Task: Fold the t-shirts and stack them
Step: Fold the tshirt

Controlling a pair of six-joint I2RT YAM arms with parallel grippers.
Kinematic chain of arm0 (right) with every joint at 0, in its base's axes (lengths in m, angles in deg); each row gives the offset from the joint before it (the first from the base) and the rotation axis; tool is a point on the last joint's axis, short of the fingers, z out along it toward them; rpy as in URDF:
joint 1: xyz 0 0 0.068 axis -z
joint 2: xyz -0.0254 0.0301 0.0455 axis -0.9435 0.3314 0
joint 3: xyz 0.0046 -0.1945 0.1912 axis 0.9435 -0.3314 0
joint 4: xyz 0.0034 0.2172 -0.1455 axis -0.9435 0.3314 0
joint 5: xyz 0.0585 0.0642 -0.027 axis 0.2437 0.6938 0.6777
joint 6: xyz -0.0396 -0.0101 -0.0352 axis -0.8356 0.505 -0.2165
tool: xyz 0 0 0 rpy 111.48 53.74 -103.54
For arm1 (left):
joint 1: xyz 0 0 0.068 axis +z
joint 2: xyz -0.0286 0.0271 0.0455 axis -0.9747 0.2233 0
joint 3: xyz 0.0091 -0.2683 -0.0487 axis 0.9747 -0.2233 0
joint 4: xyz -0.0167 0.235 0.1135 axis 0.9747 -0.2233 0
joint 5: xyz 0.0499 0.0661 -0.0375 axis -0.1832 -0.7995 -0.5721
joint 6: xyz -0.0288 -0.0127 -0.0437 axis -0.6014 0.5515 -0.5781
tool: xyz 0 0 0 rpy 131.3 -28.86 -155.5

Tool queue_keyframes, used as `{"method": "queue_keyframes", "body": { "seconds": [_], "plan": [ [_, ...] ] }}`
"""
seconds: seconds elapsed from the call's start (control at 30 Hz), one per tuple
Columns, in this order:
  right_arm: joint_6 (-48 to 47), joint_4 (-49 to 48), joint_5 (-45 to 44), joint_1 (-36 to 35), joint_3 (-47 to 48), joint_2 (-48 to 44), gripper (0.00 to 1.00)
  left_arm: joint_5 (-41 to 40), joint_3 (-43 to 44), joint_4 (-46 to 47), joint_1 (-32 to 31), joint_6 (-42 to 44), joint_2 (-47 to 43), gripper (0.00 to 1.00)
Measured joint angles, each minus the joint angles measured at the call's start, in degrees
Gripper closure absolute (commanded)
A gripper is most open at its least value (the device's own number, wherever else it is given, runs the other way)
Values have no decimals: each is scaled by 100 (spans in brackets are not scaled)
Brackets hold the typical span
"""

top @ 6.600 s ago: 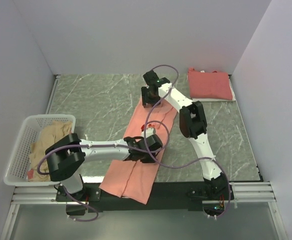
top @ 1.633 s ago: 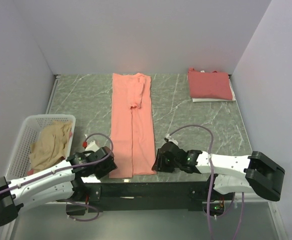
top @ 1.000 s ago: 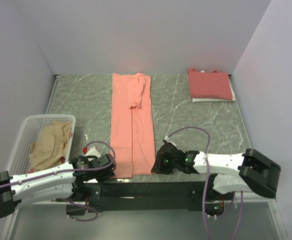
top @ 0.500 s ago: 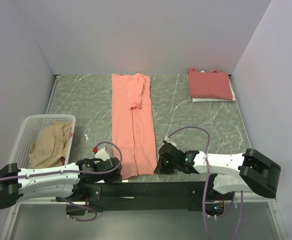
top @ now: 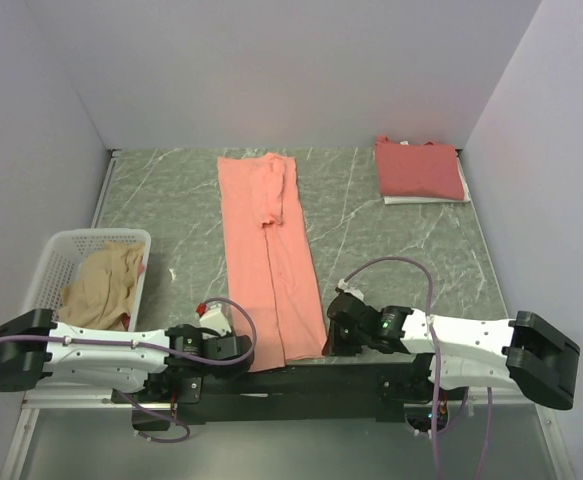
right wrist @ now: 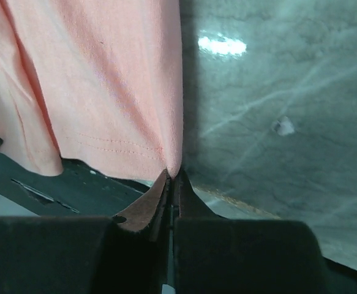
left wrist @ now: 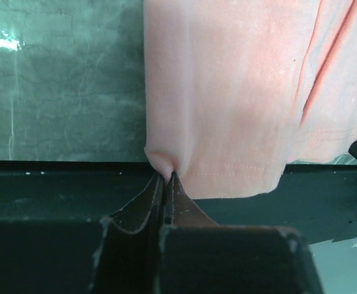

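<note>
Salmon-orange t-shirt [top: 268, 250] lies flat on the grey marbled table [top: 401, 250], folded lengthwise into a long narrow strip. It runs from the far edge to the near edge, its near end slanting a little to the right. One sleeve is turned in on the far part. The near hem hangs just over the table edge onto the black rail. Left gripper [top: 243, 350] sits low at the near left corner of the strip. In the left wrist view its jaws are pressed together on that corner [left wrist: 166, 177], with a small pucker of cloth pinched between the tips. Right gripper [top: 331, 337] is at the near right corner. In the right wrist view its jaws are likewise closed tight on the hem corner [right wrist: 172, 174], and the cloth edge rises straight from the tips. Both arms lie stretched low along the near edge, pointing inward toward each other. Coral-red t-shirt [top: 418, 168] is folded into a neat rectangle at the far right corner of the table, well apart from the strip. Pale tan t-shirt [top: 99, 285] is bunched loosely inside the white lattice basket [top: 96, 235], which stands at the near left.
</note>
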Motion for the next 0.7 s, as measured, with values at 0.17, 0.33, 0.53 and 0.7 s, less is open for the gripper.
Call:
{"method": "queue_keyframes", "body": {
  "seconds": [0.17,0.33,0.53,0.7],
  "plan": [
    [-66,463,-210,-50,103,-151,100,-4,24,-164,-50,-98,-131,100],
    [-197,881,-444,-59,616,-76,100,-153,225,-433,37,-46,-413,100],
    [-407,918,-673,-57,1517,472,100,-214,431,-341,780,424,-518,100],
    [-619,879,-780,39,2100,1060,100,-179,525,-177,1679,1134,-518,100]
  ]
}}
